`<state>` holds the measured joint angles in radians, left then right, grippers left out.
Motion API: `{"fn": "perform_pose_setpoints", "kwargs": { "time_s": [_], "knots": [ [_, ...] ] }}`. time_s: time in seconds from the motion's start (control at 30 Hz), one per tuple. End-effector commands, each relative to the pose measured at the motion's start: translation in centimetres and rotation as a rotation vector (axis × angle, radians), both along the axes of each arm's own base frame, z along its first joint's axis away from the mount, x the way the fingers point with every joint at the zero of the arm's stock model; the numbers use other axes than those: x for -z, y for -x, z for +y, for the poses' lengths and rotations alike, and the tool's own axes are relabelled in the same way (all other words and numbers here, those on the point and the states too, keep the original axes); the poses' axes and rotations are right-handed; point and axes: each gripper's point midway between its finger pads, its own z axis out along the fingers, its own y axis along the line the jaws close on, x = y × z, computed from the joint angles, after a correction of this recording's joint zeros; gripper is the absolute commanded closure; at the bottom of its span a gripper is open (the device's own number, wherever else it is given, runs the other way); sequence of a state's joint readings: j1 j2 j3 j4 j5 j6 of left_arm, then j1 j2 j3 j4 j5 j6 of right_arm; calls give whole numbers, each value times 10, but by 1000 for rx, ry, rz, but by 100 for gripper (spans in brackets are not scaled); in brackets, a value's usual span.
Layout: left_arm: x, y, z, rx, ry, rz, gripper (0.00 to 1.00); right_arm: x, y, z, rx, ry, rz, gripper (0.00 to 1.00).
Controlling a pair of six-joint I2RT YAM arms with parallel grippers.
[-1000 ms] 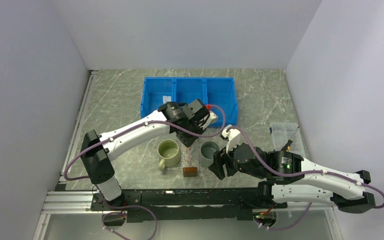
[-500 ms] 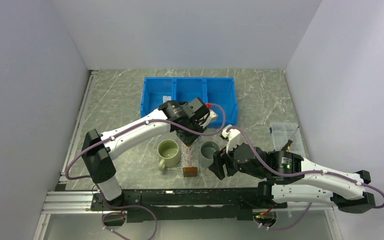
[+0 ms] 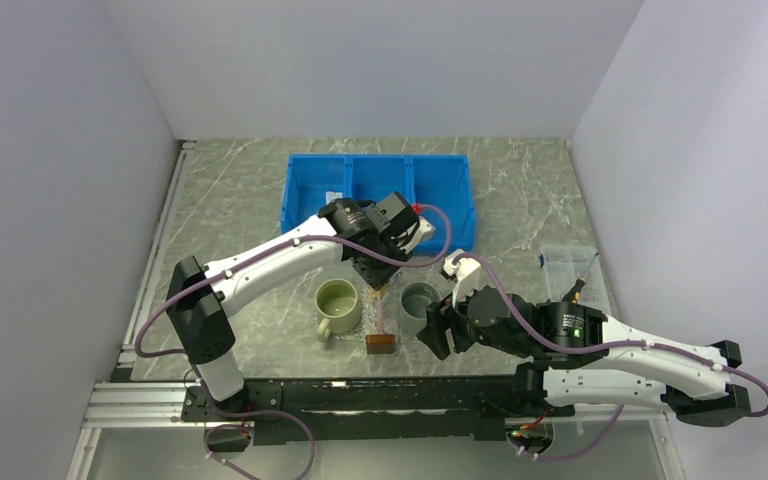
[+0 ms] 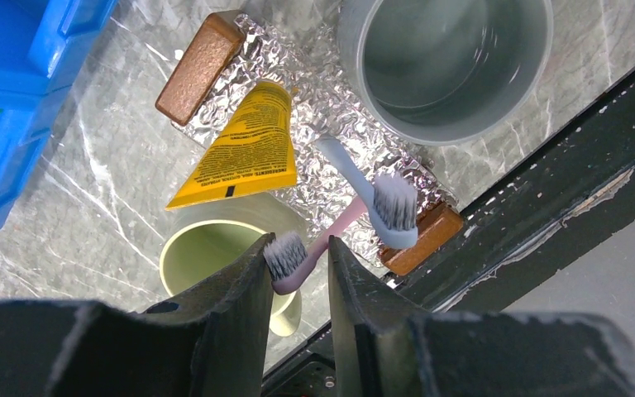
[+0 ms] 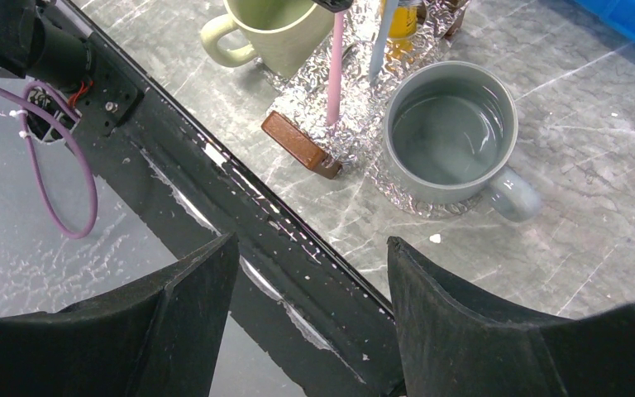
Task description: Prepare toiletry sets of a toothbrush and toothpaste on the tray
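While the left arm reaches over the marble table (image 3: 230, 200), the step in hand looks like setting down the pink toothbrush.

- Blue three-compartment bin (image 3: 440, 190): far centre, behind the arm. Contents too small to read.
- Small clear box (image 3: 568, 262): far right, well apart from the work.
- Silver foil-covered tray (image 4: 322, 99): near the table's near edge, between the green mug (image 4: 207, 252) on the left and the grey mug (image 4: 446, 58) on the right. Both mugs look empty.
- Right gripper (image 5: 310, 241): jaws wide apart, nothing between them. It hangs over the near edge, just near of the grey mug, and looks idle.
- Left gripper (image 4: 300, 252): jaws only narrowly apart, with the pink brush's bristle end between them. Cannot tell whether they pinch it or just flank it.
- Yellow toothpaste tube (image 4: 244, 157): upright on the far half of the tray.
- Pale blue toothbrush (image 4: 351, 169): on the tray, just right of the tube, standing up, bristle end at the top.
- Pink toothbrush (image 4: 335, 231): handle runs down to the tray and crosses under the blue brush's head.
- Brown blocks: one (image 4: 200, 66) at the tray's far end, one (image 4: 430, 236) at its near end.

Judgement: both brushes are at the tray, and only one tube shows there, so one set looks complete. Next, the left jaws should spread fully and lift straight up, without dragging the pink brush or nudging the blue one. Then a second tube is needed.
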<state>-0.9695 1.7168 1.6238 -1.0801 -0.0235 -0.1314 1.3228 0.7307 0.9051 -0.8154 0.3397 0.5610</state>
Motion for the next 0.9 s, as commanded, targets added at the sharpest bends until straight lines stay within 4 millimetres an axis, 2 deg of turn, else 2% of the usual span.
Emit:
{"fn": "perform_pose_setpoints", "kwargs": {
  "time_s": [0.0, 0.67, 0.87],
  "knots": [
    [-14, -10, -7, 5, 36, -36, 65, -9, -3, 0, 10, -32, -25, 32],
    [-23, -22, -1, -11, 37, -66, 61, -8, -4, 2, 9, -25, -29, 31],
    [-38, -25, 2, -24, 56, -109, 58, -11, -5, 3, 12, -29, -34, 30]
  ]
}}
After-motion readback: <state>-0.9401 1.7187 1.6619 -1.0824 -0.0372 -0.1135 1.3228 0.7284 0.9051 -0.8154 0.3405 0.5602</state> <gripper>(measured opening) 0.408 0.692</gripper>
